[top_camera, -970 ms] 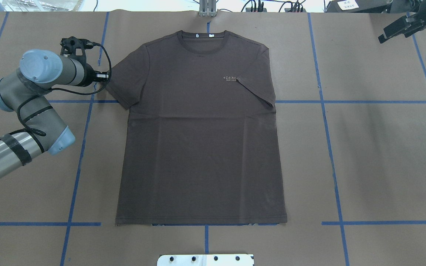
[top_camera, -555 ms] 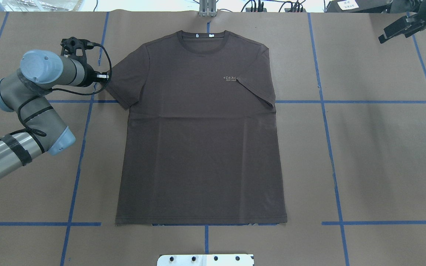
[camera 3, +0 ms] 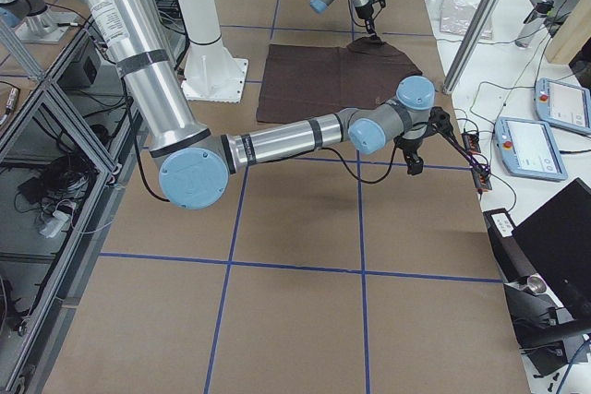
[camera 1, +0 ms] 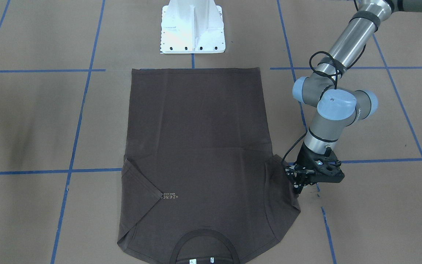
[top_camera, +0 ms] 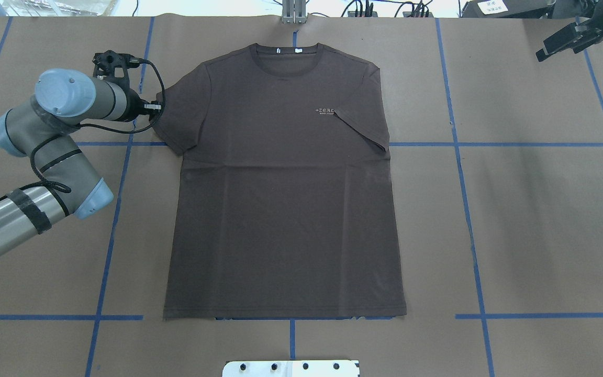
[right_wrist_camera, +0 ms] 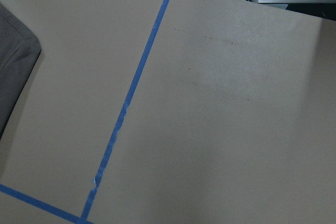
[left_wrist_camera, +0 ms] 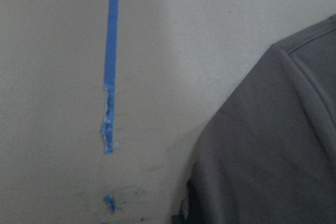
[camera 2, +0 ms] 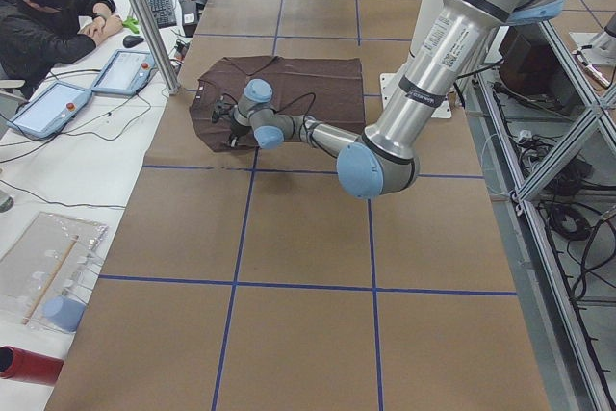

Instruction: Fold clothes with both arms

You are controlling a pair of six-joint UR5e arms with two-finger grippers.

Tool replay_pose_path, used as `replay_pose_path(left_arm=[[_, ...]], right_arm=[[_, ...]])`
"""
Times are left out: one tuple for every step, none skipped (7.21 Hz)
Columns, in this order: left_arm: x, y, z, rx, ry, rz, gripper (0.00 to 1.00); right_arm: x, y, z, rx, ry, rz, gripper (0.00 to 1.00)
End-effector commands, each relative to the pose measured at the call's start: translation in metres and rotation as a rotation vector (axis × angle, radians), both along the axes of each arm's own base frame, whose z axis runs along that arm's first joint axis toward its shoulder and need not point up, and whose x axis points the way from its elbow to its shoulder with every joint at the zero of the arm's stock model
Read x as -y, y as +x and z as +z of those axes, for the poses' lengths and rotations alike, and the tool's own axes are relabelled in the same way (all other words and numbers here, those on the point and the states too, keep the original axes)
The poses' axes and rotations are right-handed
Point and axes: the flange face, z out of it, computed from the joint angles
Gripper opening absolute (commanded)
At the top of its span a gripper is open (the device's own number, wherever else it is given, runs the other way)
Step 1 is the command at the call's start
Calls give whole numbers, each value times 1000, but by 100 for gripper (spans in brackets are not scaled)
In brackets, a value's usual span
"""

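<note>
Left pincer point(camera 1: 299, 185) sits at the sleeve edge of the T-shirt point(camera 1: 196, 128); it is closed on the cloth.

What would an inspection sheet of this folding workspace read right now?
Surface: brown paper-covered table with blue tape grid.
Job's things: dark brown T-shirt lies flat, front up; the sleeve on the robot's right is folded in over the chest, the other spread out.
Clutter: nothing seen.
Grippers: left gripper at the spread sleeve's edge, jaws closed on the cloth; right gripper off the shirt near the far corner, jaws unclear.
Cables: black cable loops along the left wrist.
Surroundings: white pedestal base; operator at a side desk.
</note>
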Motion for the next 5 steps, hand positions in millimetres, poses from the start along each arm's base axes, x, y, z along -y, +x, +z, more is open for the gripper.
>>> replay_pose_path(left_arm=[[7, 23, -77, -4, -98, -33, 0], [-4, 49, -97, -1, -127, -19, 0], [-6, 54, -96, 2, -132, -16, 0], [-7, 56, -92, 7, -135, -15, 0], [-8, 57, -90, 11, -137, -12, 7]], right_arm=[[0, -1, -1, 0, -3, 3, 100], [0, -1, -2, 1, -2, 4, 100], [1, -2, -2, 0, -3, 4, 100], [2, -2, -4, 0, -1, 6, 100], [2, -2, -5, 1, 2, 6, 100]])
